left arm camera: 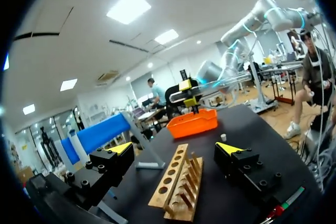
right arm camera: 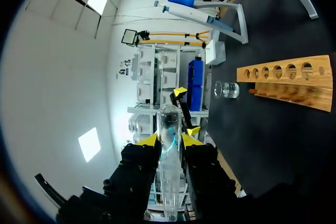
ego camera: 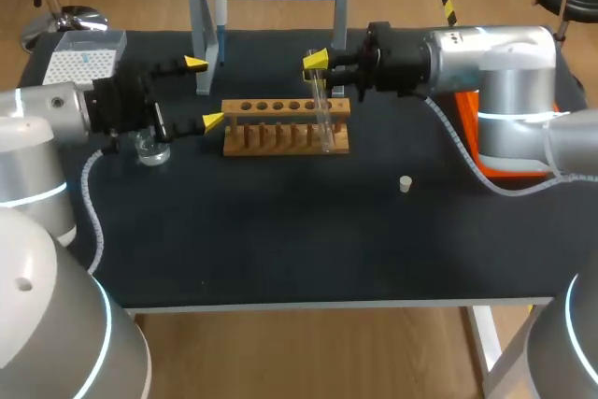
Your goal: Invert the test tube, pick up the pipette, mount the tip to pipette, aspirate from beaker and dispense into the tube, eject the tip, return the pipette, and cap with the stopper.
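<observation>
The right gripper (right arm camera: 169,140) pinches the test tube (left arm camera: 220,82) roughly level across its fingers, above the rack (ego camera: 280,107); the left gripper (ego camera: 204,92) gapes wide.

**Silver arms, black grippers, yellow tips**

The left arm (ego camera: 37,151) and right arm (ego camera: 500,67) are rounded silver-grey shells; each joint is ringed by a thin, pale-blue glowing band (ego camera: 509,119); the right arm's shell carries a short row of dark dots; a grey ribbed cable (ego camera: 86,184) trails along each arm; the left gripper (ego camera: 204,92) and right gripper (right arm camera: 169,142) have blocky matte-black bodies studded with socket-head screws (left arm camera: 84,184); their fingers end in bright yellow wedge tips (left arm camera: 229,147).
</observation>
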`<state>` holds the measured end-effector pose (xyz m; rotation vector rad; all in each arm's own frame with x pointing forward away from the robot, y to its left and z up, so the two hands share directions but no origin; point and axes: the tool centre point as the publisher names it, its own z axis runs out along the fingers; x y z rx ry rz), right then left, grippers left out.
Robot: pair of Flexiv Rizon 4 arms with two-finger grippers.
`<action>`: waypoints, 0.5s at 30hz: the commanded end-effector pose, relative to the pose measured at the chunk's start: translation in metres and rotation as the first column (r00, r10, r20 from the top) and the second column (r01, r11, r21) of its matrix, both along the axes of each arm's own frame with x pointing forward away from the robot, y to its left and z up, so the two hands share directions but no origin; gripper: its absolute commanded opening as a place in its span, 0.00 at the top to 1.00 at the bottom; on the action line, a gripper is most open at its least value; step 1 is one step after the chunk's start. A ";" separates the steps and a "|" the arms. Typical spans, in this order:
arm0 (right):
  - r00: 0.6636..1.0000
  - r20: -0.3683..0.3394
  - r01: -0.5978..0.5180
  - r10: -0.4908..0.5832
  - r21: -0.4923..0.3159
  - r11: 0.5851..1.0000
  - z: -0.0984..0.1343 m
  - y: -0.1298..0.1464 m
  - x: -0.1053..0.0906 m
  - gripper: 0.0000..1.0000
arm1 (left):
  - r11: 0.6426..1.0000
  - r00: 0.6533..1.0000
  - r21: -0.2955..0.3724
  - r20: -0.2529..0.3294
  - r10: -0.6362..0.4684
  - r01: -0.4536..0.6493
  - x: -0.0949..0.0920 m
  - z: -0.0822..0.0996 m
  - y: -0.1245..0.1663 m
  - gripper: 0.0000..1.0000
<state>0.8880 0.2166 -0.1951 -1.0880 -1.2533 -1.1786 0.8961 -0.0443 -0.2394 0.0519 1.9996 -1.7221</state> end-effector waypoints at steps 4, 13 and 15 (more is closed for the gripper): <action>1.000 0.000 0.000 0.000 -0.002 1.000 0.001 0.000 0.000 1.00 | 0.998 0.999 -0.053 0.024 -0.041 0.042 0.006 -0.006 0.006 0.00; 1.000 0.000 0.000 0.000 -0.002 1.000 0.001 0.000 0.000 1.00 | 0.997 0.808 0.064 0.585 -0.068 0.037 -0.012 0.011 -0.012 0.00; 1.000 0.000 0.000 0.000 -0.002 1.000 0.001 0.000 0.000 1.00 | 0.996 0.789 0.081 0.614 -0.027 -0.029 -0.014 0.011 -0.014 0.00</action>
